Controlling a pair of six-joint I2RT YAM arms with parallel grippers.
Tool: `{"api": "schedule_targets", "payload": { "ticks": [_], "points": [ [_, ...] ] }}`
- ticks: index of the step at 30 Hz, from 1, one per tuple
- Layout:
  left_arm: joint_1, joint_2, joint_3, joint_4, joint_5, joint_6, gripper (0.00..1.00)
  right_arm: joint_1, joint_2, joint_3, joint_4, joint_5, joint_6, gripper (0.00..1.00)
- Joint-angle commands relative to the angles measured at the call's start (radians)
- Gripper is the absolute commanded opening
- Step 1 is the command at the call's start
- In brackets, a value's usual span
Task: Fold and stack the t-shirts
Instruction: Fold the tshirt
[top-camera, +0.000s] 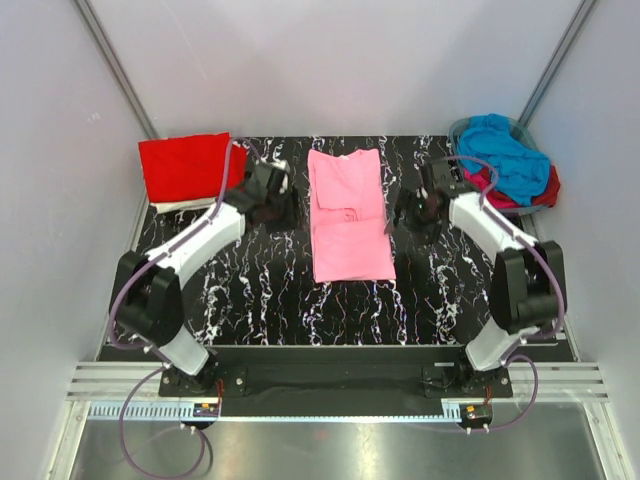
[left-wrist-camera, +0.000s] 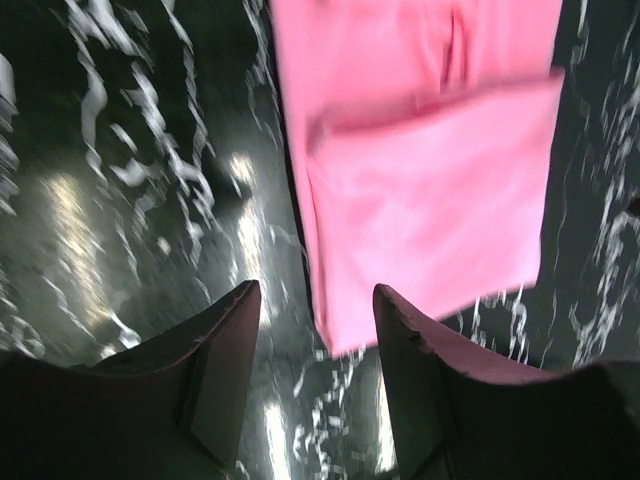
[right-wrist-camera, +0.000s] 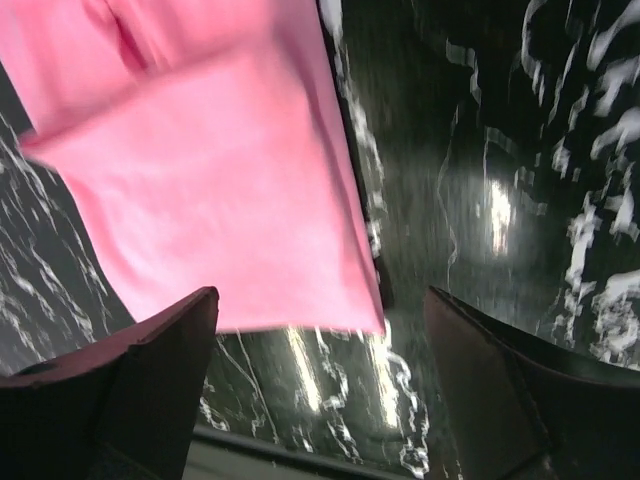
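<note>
We log the basket (top-camera: 462, 128) beyond the right gripper (top-camera: 405, 215), to its outer side, holding a crumpled blue t-shirt (top-camera: 505, 150) over a magenta t-shirt (top-camera: 540, 190). The pink t-shirt (top-camera: 348, 215) lies between both grippers, folded flat with one layer lapped over. The left gripper (top-camera: 285, 205) and the right gripper have their jaws apart and empty. A folded red t-shirt (top-camera: 185, 165) lies beyond the left gripper.

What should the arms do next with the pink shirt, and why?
Probably bring the left gripper and right gripper to the near corners of the pink shirt for another fold: both hang open and empty beside it, and it lies longer than the folded red shirt.
</note>
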Motion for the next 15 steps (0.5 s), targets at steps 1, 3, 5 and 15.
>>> {"api": "schedule_targets", "payload": {
  "ticks": [1,3,5,15],
  "points": [
    [-0.069,-0.043,-0.149,0.127,0.044,-0.064,0.54,0.006,-0.107,-0.189,0.121,-0.120,0.050,0.83],
    [-0.106,-0.074,-0.244,0.199,0.065,-0.101,0.54,0.006,-0.147,-0.244,0.154,-0.141,0.064,0.81],
    [-0.123,-0.086,-0.317,0.256,0.066,-0.121,0.54,0.006,-0.158,-0.304,0.168,-0.163,0.071,0.76],
    [-0.161,-0.080,-0.511,0.457,0.106,-0.225,0.54,0.006,-0.121,-0.456,0.254,-0.164,0.080,0.65]
  ]
}}
